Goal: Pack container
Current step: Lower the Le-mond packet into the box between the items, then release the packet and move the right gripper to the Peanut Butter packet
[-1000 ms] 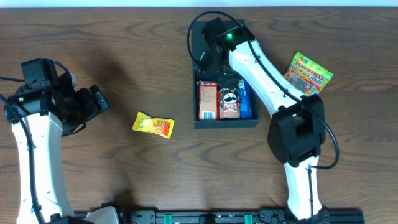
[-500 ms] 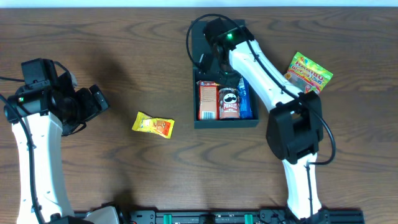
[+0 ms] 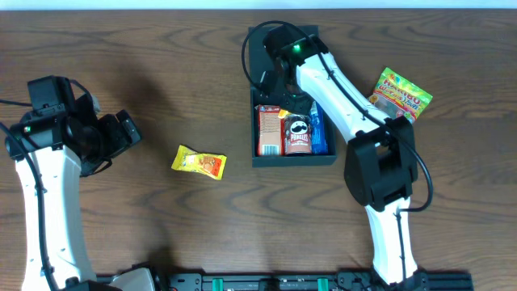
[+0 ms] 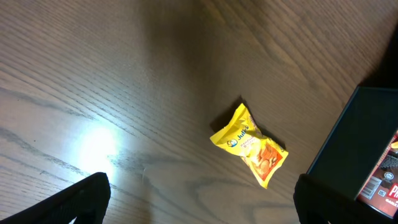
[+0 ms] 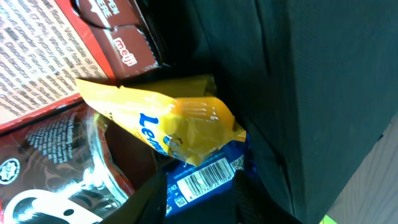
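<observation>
While both arms work at the wood-grain table (image 3: pixel 161 65), count reads: 1 container (image 3: pixel 292 160), a matte dark rigid square box, centre-rear of table. Inside: 1 red carton (image 3: pixel 269 129), 1 Pringles can (image 3: pixel 298 133), 1 blue packet (image 3: pixel 317 129), 1 crinkly yellow sachet (image 5: pixel 180 127). Loose on table: 1 glossy yellow packet (image 3: pixel 199 162) left of box, 1 multicolour bag (image 3: pixel 401 93) to its right. Left gripper (image 4: pixel 202 193) spread wide, empty. Right gripper (image 5: pixel 200 202) inside box; grip state can't tell.

My container (image 3: pixel 292 160) is a dark teal-green, matte, square box. It sits upright on the worktop (image 3: pixel 161 226), right of centre and toward the far edge. Its flap lid is open and its inside is partly filled.
</observation>
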You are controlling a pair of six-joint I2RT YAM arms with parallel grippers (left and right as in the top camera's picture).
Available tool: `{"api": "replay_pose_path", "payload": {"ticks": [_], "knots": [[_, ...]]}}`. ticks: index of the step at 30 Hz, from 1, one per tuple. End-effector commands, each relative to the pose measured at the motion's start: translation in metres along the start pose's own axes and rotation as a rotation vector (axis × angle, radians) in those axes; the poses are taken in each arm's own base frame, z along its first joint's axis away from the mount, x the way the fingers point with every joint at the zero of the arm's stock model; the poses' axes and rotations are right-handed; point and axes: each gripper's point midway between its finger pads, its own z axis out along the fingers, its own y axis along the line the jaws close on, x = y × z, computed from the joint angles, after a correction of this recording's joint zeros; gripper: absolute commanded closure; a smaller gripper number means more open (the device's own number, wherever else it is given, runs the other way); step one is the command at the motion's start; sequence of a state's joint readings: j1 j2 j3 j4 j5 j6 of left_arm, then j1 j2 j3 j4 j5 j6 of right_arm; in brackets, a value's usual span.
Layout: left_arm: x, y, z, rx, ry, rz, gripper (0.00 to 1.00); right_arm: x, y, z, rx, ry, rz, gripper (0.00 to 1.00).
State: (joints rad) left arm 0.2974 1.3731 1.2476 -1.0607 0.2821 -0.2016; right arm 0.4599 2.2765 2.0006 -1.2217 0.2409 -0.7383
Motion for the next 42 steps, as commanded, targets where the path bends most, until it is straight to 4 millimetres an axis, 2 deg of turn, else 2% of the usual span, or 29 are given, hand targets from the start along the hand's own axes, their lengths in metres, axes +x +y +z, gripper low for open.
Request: {"api": "replay_pose_path", "payload": {"ticks": [1, 3, 5, 6, 11, 14, 18, 21, 25, 29, 34, 36, 40, 42], "knots": [[0.001, 0.002, 0.002, -0.004, 0.008, 0.0, 0.05, 0.007, -0.009, -0.017, 0.035, -0.018, 0.057, 0.68], [0.001, 0.002, 0.002, -0.004, 0.008, 0.0, 0.05, 0.008, -0.011, -0.023, 0.041, -0.029, 0.103, 0.8], [0.001, 0.002, 0.002, -0.004, 0.008, 0.0, 0.05, 0.006, -0.007, -0.025, 0.02, -0.046, 0.147, 0.96], [0.001, 0.002, 0.002, -0.005, 0.008, 0.0, 0.05, 0.004, -0.003, -0.025, -0.003, -0.057, 0.164, 0.99], [0.001, 0.002, 0.002, -0.005, 0.008, 0.0, 0.05, -0.023, 0.022, -0.031, -0.181, -0.197, 0.263, 0.99], [0.001, 0.002, 0.002, -0.005, 0.008, 0.0, 0.05, -0.037, 0.02, -0.034, -0.227, -0.249, 0.452, 0.99], [0.001, 0.002, 0.002, -0.005, 0.008, 0.0, 0.05, -0.035, 0.007, -0.031, -0.208, -0.233, 0.706, 0.99], [0.001, 0.002, 0.002, -0.004, 0.008, 0.0, 0.05, -0.027, -0.002, -0.029, -0.163, -0.2, 0.842, 0.98], [0.001, 0.003, 0.002, -0.005, 0.008, 0.0, 0.05, -0.024, -0.002, -0.024, -0.16, -0.179, 0.97, 0.99], [0.001, 0.002, 0.002, -0.005, 0.008, 0.0, 0.05, -0.022, 0.004, -0.008, -0.165, -0.155, 1.028, 0.98], [0.001, 0.002, 0.002, -0.005, 0.008, 0.0, 0.05, -0.034, 0.014, 0.013, -0.212, -0.195, 1.037, 0.98], [0.001, 0.003, 0.002, -0.005, 0.008, 0.0, 0.05, -0.031, 0.015, 0.017, -0.207, -0.185, 1.04, 0.98], [0.001, 0.003, 0.002, -0.005, 0.008, 0.0, 0.05, -0.025, 0.008, 0.013, -0.153, -0.181, 1.045, 0.98], [0.001, 0.003, 0.002, -0.005, 0.008, 0.0, 0.05, -0.023, 0.003, 0.0, -0.136, -0.208, 1.048, 0.98]]}}
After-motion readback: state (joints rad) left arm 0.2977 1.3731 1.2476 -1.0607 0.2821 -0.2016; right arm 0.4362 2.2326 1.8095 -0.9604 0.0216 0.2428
